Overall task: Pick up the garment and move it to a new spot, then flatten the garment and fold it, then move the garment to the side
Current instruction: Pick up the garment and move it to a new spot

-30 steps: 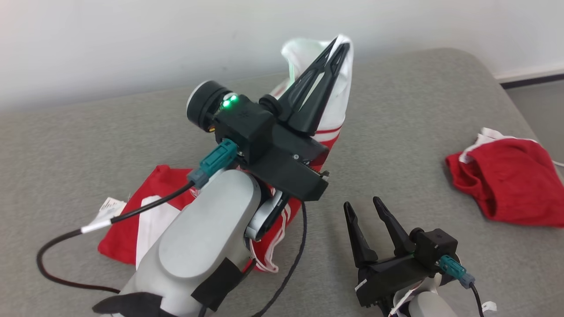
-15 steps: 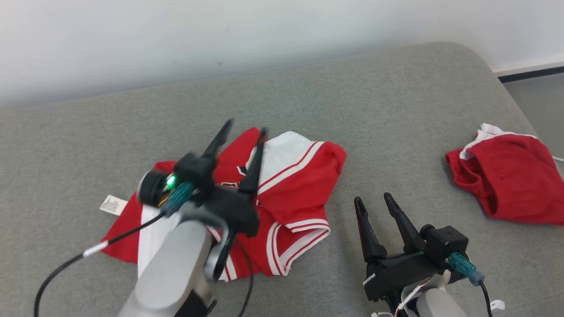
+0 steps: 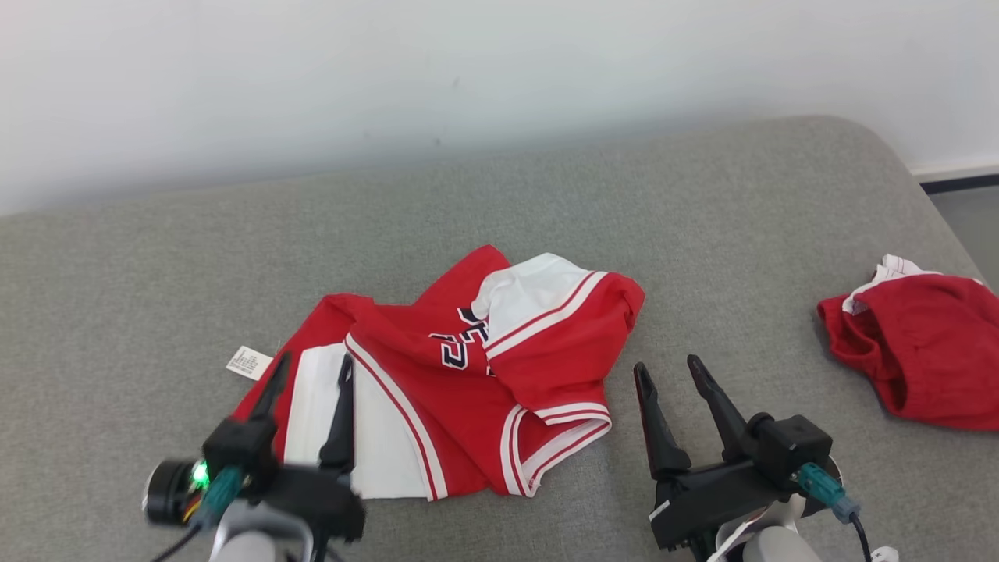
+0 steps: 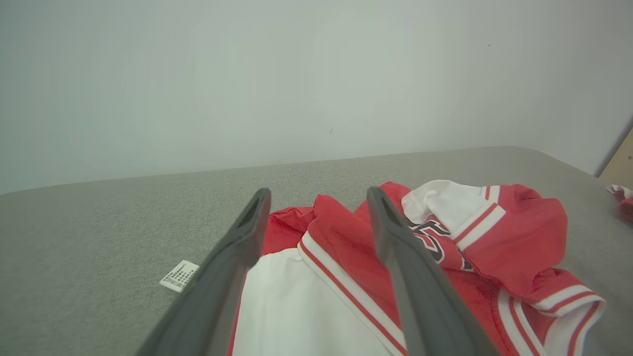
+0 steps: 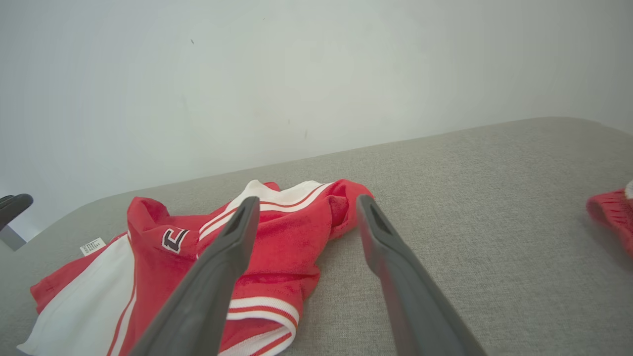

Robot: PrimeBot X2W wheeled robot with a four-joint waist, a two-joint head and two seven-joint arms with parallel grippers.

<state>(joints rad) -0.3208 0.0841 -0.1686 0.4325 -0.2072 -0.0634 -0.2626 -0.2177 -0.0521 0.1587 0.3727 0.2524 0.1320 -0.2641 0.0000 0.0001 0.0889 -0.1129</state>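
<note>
A red and white garment (image 3: 460,375) with dark lettering lies crumpled on the grey padded surface (image 3: 546,203), a white label (image 3: 249,363) sticking out at its left. My left gripper (image 3: 312,371) is open above the garment's lower left white panel (image 4: 296,306), nothing between its fingers. My right gripper (image 3: 670,371) is open just right of the garment's striped hem (image 5: 267,306), empty. In the right wrist view the garment (image 5: 198,257) lies ahead and to the left of my fingers.
A second red garment (image 3: 913,351) with a white edge lies bunched near the right edge of the surface, also red (image 5: 610,210) at the right wrist view's right side. A pale wall (image 3: 468,70) runs behind. Bare grey surface lies between the garments.
My left gripper let go of the lifted garment, which dropped onto the surface, and drew back to the lower left, now open. The head view shifted slightly. The right gripper stayed open.
</note>
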